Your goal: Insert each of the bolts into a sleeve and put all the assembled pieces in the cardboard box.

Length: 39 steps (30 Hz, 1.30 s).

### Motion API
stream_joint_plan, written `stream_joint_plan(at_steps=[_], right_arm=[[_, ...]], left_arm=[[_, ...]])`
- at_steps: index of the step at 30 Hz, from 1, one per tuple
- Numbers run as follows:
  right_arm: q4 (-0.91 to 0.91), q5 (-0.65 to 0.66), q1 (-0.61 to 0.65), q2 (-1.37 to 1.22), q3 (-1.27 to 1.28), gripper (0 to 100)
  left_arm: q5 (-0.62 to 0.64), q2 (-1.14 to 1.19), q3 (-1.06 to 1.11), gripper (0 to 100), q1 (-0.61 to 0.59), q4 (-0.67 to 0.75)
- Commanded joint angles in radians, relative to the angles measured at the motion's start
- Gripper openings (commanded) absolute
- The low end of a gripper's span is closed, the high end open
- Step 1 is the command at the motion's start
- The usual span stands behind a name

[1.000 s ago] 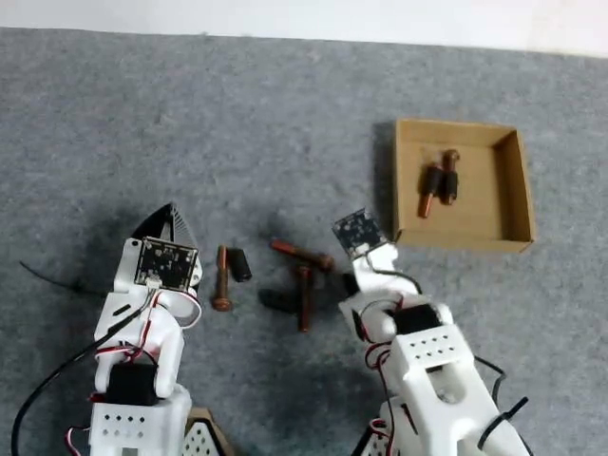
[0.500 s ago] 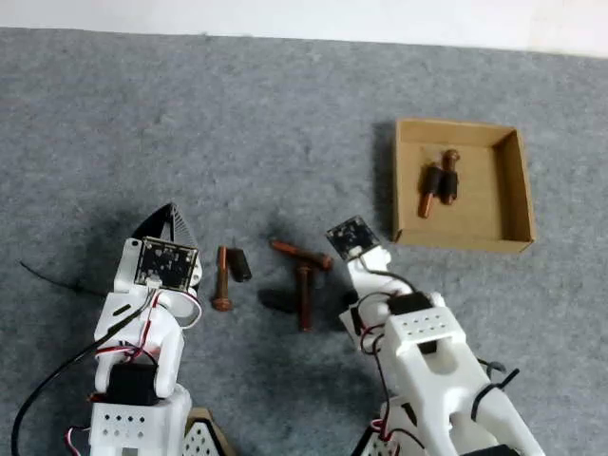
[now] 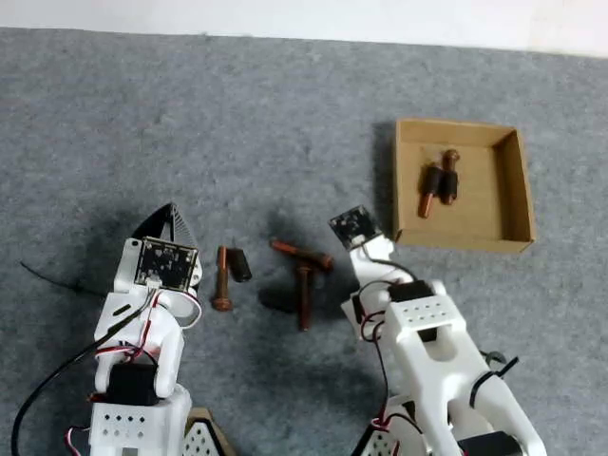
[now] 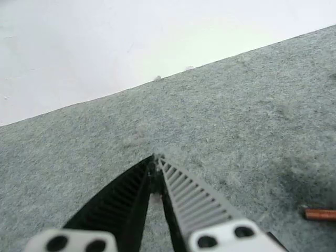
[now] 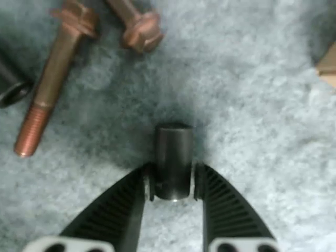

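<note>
Right end effector [image 5: 172, 182] is part open around a sleeve [image 5: 173, 149] mid-table, at 8 o'clock off the cardboard box [image 3: 461, 243]. Left end effector [image 4: 156, 167] is clenched, tips meeting, at 8 o'clock on the table [image 3: 285, 95]. Open felt from 9 to 12. On the table: three loose bolts [image 3: 221, 277] [image 3: 302, 254] [image 3: 303, 296] and three loose sleeves [image 3: 241, 264] [image 3: 275, 300]. Boxed: two assembled pieces [image 3: 427, 193] [image 3: 448, 177].

The left arm [image 3: 142, 332] was seen folded low, and the left gripper [image 4: 156, 164] was pointed forward with the jaws pressed together, nothing between them. The right arm [image 3: 427, 332] was stretched forward with the wrist tipped down. The right gripper [image 5: 172, 181] was part open around a sleeve [image 5: 174, 152], with it between the jaws and projecting past their tips.
</note>
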<state>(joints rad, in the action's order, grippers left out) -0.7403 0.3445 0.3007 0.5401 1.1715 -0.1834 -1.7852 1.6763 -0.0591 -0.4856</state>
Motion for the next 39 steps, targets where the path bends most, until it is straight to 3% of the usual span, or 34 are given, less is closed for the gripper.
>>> stream_joint_plan(at_steps=[1, 19, 31, 39], right_arm=[[-0.004, 0.0, -0.008, -0.002, -0.064, 11.6], [0.045, -0.048, 0.036, -0.002, -0.008, 11.5], [0.062, -0.048, 0.036, -0.002, 0.041, 6.0], [0.062, 0.052, 0.035, 0.001, 0.041, 0.5]], left_arm=[[-0.008, -0.005, 0.021, 0, -0.001, 0.023], [-0.008, -0.005, 0.021, 0, -0.002, 0.023], [-0.008, -0.005, 0.021, 0, -0.002, 0.023], [-0.008, -0.005, 0.021, 0, -0.002, 0.023]])
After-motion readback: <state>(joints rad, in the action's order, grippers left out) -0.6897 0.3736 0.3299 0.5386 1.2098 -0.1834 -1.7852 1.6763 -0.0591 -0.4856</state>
